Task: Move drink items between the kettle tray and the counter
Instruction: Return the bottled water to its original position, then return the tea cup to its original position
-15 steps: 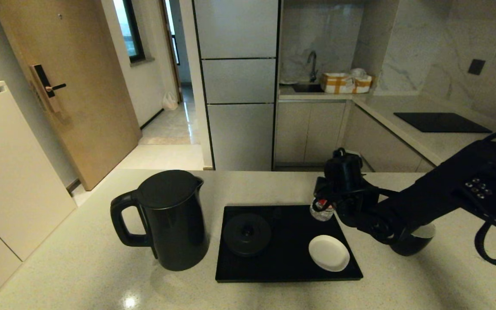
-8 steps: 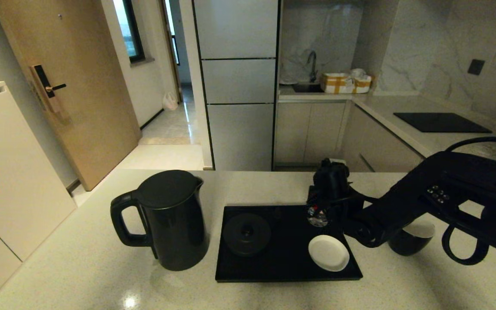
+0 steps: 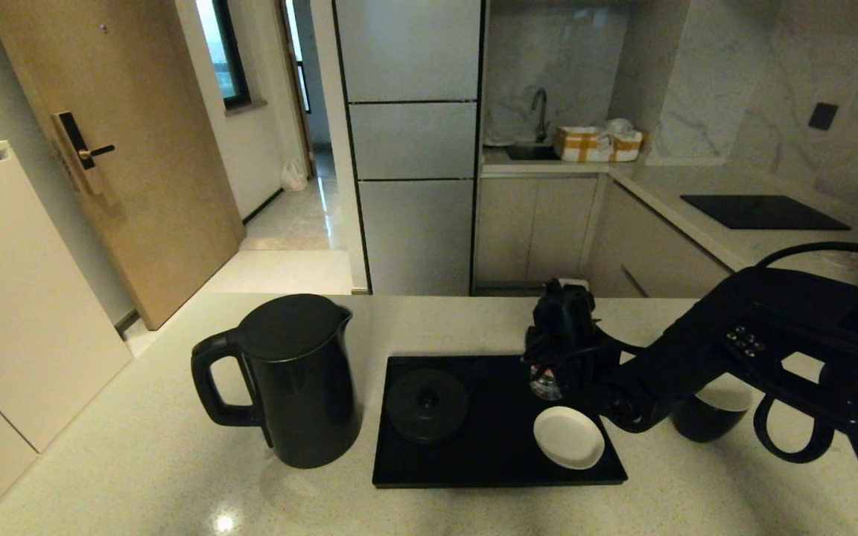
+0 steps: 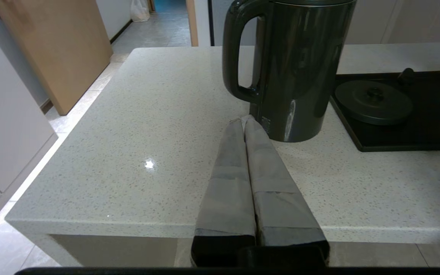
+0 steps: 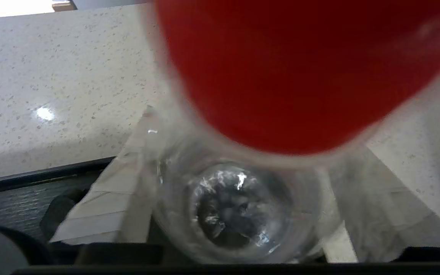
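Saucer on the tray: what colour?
Plain white; the saucer contrasts with the black tray. Clearest in the head view.

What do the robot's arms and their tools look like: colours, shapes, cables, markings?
The right arm is matte black and bulky, with a cluster of small silver screws and a black cable looping beside it. Its tool is a black block. The left tool has two long, flat, tapering fingers covered in pale grey material, with black bases. No lettering is visible.

No readable text, brand or number is showing anywhere; small pale print on the kettle, just beyond the left gripper, is staying illegible.
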Tool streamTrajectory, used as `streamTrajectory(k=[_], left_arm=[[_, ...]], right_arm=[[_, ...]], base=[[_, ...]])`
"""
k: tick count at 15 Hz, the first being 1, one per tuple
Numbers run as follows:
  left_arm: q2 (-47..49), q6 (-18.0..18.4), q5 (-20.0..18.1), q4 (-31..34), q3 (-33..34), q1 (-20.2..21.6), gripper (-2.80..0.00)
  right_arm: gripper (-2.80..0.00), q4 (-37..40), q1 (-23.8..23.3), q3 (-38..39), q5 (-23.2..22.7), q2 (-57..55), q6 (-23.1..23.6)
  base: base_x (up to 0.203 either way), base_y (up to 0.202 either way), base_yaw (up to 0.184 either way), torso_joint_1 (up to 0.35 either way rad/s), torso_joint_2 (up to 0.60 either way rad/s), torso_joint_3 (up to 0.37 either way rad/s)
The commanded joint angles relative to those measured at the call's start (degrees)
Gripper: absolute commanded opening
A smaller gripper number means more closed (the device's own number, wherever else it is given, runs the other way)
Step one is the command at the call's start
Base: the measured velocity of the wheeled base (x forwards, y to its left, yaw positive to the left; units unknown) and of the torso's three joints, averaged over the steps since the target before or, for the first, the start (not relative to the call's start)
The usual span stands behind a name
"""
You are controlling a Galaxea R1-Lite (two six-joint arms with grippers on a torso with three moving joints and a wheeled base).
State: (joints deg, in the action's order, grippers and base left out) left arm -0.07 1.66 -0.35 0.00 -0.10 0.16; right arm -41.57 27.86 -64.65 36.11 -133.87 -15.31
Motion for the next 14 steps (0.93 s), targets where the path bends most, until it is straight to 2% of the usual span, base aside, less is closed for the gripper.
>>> streamTrajectory(k=[1, 8, 11, 12, 14], left_arm=[[-0.01, 0.01, 0.0, 0.0, 0.01, 0.02, -2.8], [-0.01, 0.01, 0.0, 0.0, 0.01, 0.02, -2.8], [-0.01, 0.01, 0.0, 0.0, 0.01, 0.02, -2.8], [0.07, 0.01, 0.0, 0.0, 0.01, 0.02, -2.8], [-0.01, 0.01, 0.0, 0.0, 0.01, 0.02, -2.8]], right_arm=[[0.0, 0.27, 0.01, 0.97, 0.1, 2.42, -0.24], [0.0, 6.03, 3.1, 14.07, -0.55, 21.48, -2.02], [0.0, 12.9, 3.3, 17.37, -0.46, 33.41, -3.71], [-2.8, 16.97, 3.31, 18.35, -0.44, 38.2, -4.63], [-2.8, 26.95, 3.32, 20.82, -0.25, 46.91, -7.62]], base=[[0.0, 0.0, 0.0, 0.0, 0.0, 0.0], [0.0, 0.0, 0.0, 0.0, 0.0, 0.0], [0.0, 0.0, 0.0, 0.0, 0.0, 0.0], [0.0, 0.0, 0.0, 0.0, 0.0, 0.0], [0.0, 0.0, 0.0, 0.0, 0.0, 0.0]])
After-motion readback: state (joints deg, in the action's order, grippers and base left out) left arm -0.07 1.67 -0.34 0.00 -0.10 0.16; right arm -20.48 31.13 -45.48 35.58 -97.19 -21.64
